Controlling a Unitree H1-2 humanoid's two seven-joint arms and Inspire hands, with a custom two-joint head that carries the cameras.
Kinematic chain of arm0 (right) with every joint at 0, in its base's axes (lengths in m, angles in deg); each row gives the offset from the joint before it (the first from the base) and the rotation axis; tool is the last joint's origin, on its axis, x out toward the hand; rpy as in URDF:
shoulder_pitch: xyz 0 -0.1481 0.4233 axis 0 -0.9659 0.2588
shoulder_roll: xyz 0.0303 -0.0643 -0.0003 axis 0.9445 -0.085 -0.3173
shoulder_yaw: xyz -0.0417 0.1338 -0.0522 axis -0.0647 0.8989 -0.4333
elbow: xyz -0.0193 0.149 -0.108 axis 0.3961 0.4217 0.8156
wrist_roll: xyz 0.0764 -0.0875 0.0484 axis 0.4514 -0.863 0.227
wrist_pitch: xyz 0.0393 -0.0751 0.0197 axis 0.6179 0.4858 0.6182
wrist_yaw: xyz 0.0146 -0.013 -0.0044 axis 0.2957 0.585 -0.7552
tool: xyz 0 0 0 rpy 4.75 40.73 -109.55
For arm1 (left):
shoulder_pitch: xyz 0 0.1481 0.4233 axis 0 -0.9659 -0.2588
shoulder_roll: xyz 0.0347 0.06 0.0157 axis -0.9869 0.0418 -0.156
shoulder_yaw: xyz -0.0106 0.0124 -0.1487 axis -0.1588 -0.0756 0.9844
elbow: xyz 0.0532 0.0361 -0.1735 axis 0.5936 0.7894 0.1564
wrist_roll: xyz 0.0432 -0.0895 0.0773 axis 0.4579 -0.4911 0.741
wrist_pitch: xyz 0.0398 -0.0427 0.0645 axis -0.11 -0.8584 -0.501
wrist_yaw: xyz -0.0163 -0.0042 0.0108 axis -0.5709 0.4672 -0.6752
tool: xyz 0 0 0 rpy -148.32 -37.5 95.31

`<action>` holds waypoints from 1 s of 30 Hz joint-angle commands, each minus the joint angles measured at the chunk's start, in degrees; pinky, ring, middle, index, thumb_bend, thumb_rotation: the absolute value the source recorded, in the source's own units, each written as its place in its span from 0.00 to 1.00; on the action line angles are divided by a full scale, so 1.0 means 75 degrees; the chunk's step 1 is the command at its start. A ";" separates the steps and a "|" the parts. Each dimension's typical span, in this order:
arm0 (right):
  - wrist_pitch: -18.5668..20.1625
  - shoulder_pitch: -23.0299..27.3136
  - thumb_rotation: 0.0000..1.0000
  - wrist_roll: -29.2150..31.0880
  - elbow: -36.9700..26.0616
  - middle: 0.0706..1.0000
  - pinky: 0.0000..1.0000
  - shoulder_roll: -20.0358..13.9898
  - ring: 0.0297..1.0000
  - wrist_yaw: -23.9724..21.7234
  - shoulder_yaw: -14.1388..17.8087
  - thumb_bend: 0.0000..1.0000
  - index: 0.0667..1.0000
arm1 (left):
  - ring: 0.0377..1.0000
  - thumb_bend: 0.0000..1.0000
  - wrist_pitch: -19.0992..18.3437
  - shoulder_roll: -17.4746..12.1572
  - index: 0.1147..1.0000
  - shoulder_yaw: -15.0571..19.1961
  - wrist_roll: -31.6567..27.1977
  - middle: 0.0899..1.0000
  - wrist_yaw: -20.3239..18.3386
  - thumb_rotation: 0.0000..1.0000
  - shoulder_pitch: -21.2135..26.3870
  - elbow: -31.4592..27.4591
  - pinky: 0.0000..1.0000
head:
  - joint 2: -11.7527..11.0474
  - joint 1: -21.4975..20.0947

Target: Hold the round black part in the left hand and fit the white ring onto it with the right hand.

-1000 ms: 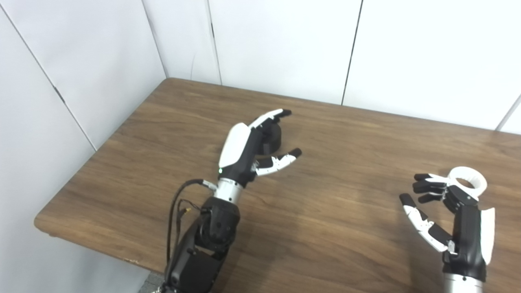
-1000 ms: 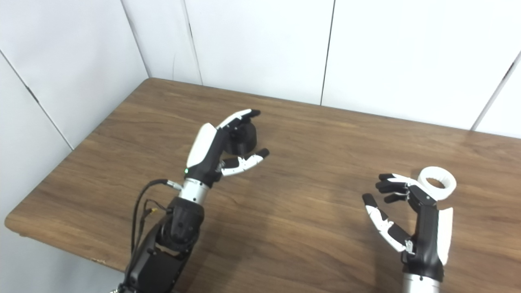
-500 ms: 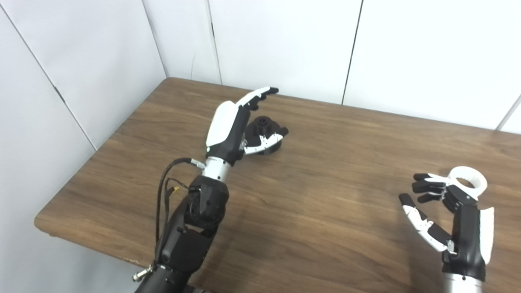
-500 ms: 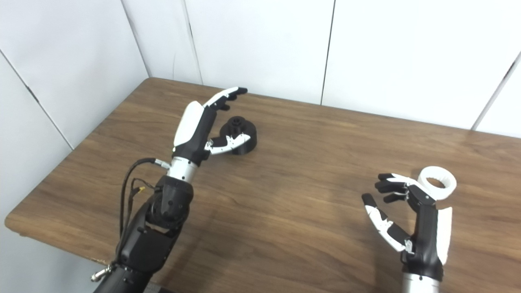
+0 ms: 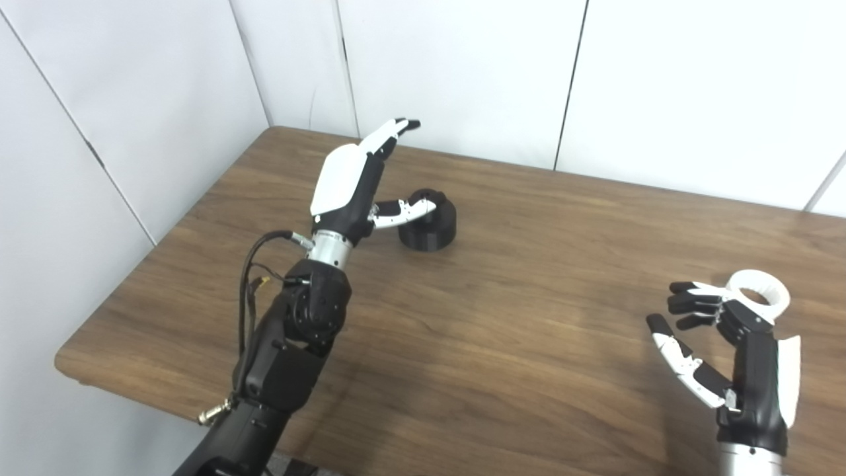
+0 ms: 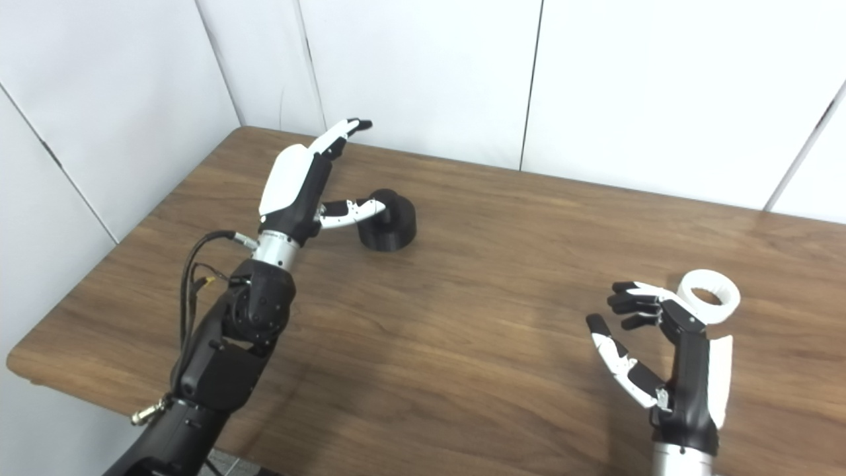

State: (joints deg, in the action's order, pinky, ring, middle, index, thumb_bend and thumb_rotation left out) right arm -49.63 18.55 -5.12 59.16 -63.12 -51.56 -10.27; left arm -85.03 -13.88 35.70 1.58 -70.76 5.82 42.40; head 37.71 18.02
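The round black part (image 5: pixel 431 222) stands on the wooden table (image 5: pixel 515 317), left of centre and towards the back. My left hand (image 5: pixel 360 182) hovers raised just left of it, open, its fingers pointing up and back, its thumb reaching out over the part's top. The white ring (image 5: pixel 758 295) lies flat on the table at the right. My right hand (image 5: pixel 724 347) is open just in front of the ring and to its left. Its fingers are curled apart and hold nothing.
White wall panels (image 5: pixel 462 66) close off the back and left of the table. The table's front edge (image 5: pixel 132 387) and rounded left corner lie near my left forearm (image 5: pixel 291 344), where a black cable loops out.
My left hand has lifted and drawn back to the left, from around the black part to beside and above it. The part stays on the table. The right hand has held still.
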 commanded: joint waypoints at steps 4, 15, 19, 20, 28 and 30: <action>-0.0062 -0.0251 0.15 0.0020 0.0451 0.60 0.42 -0.0072 0.52 0.0017 0.0087 0.50 0.46 | 1.00 0.97 -0.0287 -0.0446 0.93 -0.0083 0.0222 1.00 -0.0237 0.52 0.0379 0.0037 1.00 | 0.0018 0.0017; -0.0005 -0.0327 0.15 0.0035 0.0320 0.60 0.42 -0.0072 0.52 -0.0023 0.0088 0.50 0.46 | 1.00 1.00 -0.1409 -0.0973 0.93 -0.0662 0.1058 1.00 -0.1207 0.58 0.0652 0.0211 1.00 | 0.0070 -0.0064; -0.0014 -0.0360 0.15 -0.0018 0.0268 0.60 0.42 -0.0077 0.52 -0.0010 0.0087 0.50 0.46 | 1.00 1.00 -0.1726 -0.1100 0.92 -0.0868 0.1303 1.00 -0.1512 0.62 0.0717 0.0203 1.00 | 0.0084 -0.0074; -0.0012 -0.0369 0.15 -0.0001 0.0254 0.60 0.42 -0.0076 0.52 -0.0019 0.0087 0.50 0.46 | 1.00 1.00 -0.1785 -0.1116 0.92 -0.0898 0.1323 1.00 -0.1579 0.62 0.0729 0.0205 1.00 | 0.0090 -0.0071; 0.0024 -0.0392 0.15 0.0034 0.0232 0.61 0.43 -0.0072 0.54 -0.0028 0.0108 0.50 0.46 | 1.00 1.00 -0.2033 -0.1216 0.89 -0.1152 0.1638 1.00 -0.1751 0.63 0.0820 0.0479 1.00 | 0.0118 -0.0093; 0.0048 -0.0393 0.15 0.0013 0.0212 0.61 0.42 -0.0073 0.53 -0.0024 0.0116 0.50 0.46 | 1.00 1.00 -0.2115 -0.1220 0.88 -0.1214 0.1770 1.00 -0.1754 0.64 0.0851 0.0575 1.00 | 0.0129 -0.0080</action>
State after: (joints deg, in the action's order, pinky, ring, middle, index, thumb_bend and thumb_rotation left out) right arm -49.55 18.28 -5.20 58.79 -63.11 -51.61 -10.13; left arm -100.20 -21.14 26.41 13.09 -84.90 8.70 47.20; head 38.58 17.31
